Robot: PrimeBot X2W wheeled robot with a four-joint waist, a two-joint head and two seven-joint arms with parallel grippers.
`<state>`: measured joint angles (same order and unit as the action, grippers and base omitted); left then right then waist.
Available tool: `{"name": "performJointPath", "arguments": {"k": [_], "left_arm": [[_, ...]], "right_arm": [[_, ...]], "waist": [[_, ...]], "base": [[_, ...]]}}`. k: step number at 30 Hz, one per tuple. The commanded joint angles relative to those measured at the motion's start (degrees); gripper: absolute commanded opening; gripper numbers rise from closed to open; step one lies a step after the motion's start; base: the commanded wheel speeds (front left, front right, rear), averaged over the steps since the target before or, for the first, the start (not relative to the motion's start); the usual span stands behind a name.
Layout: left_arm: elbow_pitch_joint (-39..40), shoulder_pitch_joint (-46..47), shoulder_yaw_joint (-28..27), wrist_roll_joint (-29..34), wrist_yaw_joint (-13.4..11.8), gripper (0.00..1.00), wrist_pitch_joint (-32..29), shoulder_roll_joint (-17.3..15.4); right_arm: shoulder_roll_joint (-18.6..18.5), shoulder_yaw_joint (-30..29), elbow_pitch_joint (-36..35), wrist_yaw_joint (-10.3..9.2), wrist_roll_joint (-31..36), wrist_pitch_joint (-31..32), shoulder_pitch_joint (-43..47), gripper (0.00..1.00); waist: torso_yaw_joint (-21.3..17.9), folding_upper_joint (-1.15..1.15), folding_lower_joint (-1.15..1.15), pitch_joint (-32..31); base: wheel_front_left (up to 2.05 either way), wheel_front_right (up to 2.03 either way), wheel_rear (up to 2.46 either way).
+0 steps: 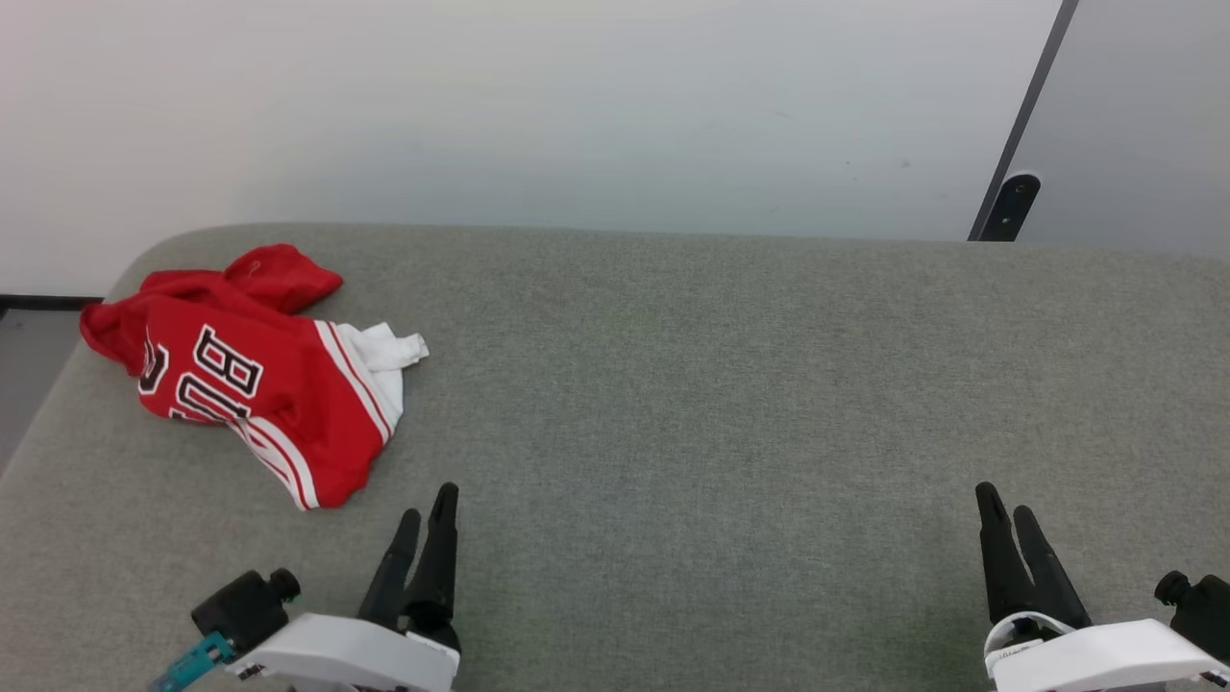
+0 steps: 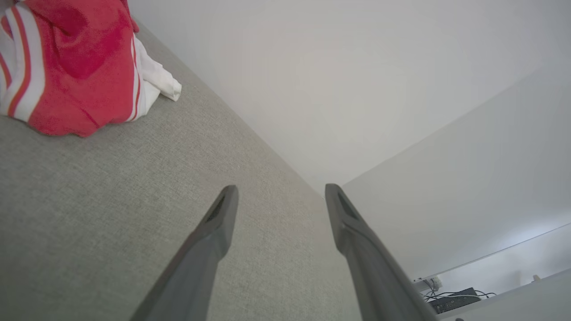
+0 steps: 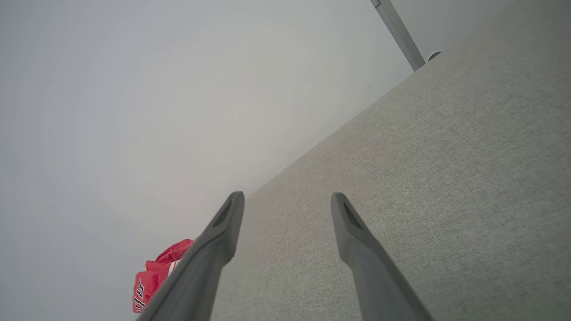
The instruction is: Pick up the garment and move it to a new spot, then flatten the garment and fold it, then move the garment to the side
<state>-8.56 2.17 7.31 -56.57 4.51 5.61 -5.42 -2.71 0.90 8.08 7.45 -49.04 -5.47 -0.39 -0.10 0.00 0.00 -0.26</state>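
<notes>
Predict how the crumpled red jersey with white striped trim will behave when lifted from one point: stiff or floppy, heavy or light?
Probably floppy: the crumpled red jersey lies in soft folds, so it should drape from a pinch. Likely light, as its fabric looks thin. Pushed, it may bunch rather than slide on the textured grey fabric surface.

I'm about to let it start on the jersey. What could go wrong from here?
The garment lies bunched near the far left corner of the grey surface; a sideways nudge from the left gripper might slide it over the edge. Its layers overlap, so the open jaws may pinch several at once, hindering flattening. The right gripper sits far across, so a two-arm grasp needs a long reach.
</notes>
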Motion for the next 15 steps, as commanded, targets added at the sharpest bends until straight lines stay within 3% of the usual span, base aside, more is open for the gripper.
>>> {"name": "performJointPath", "arguments": {"k": [1,15], "left_arm": [[0.9,0.0,0.1,2.5,-0.3,1.00,0.4,-0.7],[3.5,-2.8,-1.8,18.2,0.1,1.00,2.7,-2.0]], "right_arm": [[-0.2,-0.2,-0.9,0.03,2.7,-0.5,0.4,1.00],[-0.2,-1.7,-2.2,0.04,19.9,-2.8,1.8,1.00]], "waist": [[0.0,0.00,0.00,0.0],[-0.5,0.00,0.00,-0.3]], "base": [[0.00,0.00,0.00],[0.00,0.00,0.00]]}}
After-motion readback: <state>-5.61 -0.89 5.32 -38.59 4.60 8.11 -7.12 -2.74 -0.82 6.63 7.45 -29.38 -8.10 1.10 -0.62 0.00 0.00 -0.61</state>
